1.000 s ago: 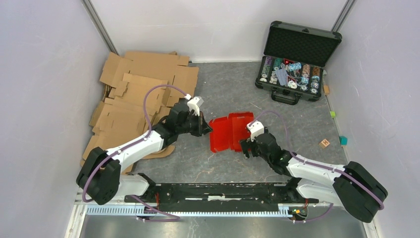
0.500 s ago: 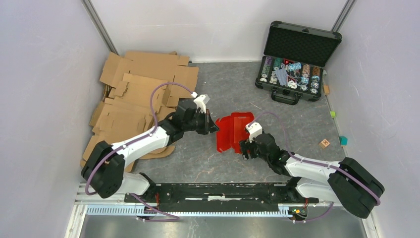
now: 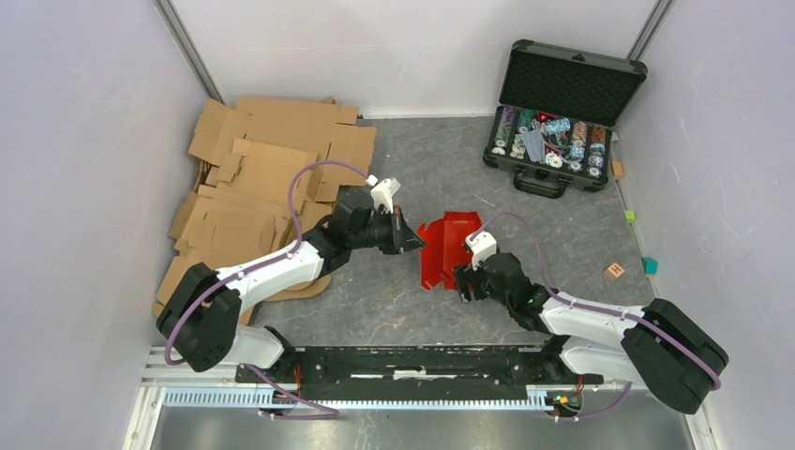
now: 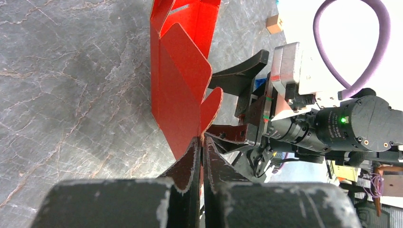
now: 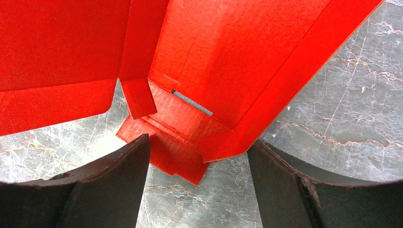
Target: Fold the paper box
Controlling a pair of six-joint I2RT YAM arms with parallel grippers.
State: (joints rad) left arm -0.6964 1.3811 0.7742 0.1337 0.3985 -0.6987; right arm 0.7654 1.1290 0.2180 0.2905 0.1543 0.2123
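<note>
On the counter (image 3: 375, 309), the left hand (image 4: 202, 147) clamps the paper box (image 3: 448, 246) upright; the right hand (image 5: 195, 149), jaws apart and seemingly astride its corner, should close squarely.

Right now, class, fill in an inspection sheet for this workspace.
Surface: grey marbled table.
Job's things: paper box, red, partly folded, one panel raised.
Clutter: brown cardboard sheets at far left; open poker chip case at far right; small blocks near the right wall.
Jaws: left jaws shut on the paper box's edge; right jaws open, straddling its near corner.
Cables: purple cable looped over each arm.
Surroundings: plain white walls.
</note>
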